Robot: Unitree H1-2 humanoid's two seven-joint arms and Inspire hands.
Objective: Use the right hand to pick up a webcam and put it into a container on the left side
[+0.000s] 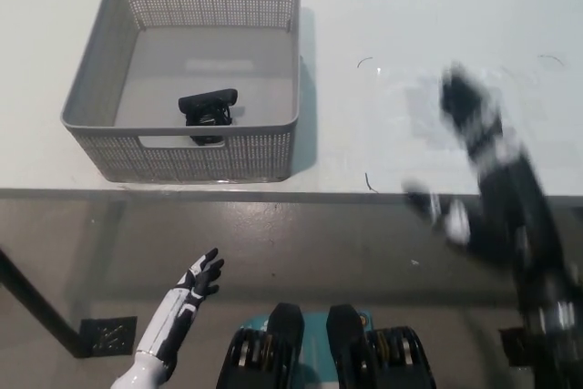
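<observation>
Right hand (469, 120) smeared by motion blur over the table (383, 25), fingers impossible to read. Lower part of the webcam (208, 107) hidden behind the front wall of the basket (191, 154). Left hand (182, 312) cut off at the bottom edge below the wrist.

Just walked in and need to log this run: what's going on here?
The webcam already lies inside the grey basket on the left of the white table. The black right hand is a motion blur over the table's right side, holding nothing visible. The white left hand rests open below the table edge.
</observation>
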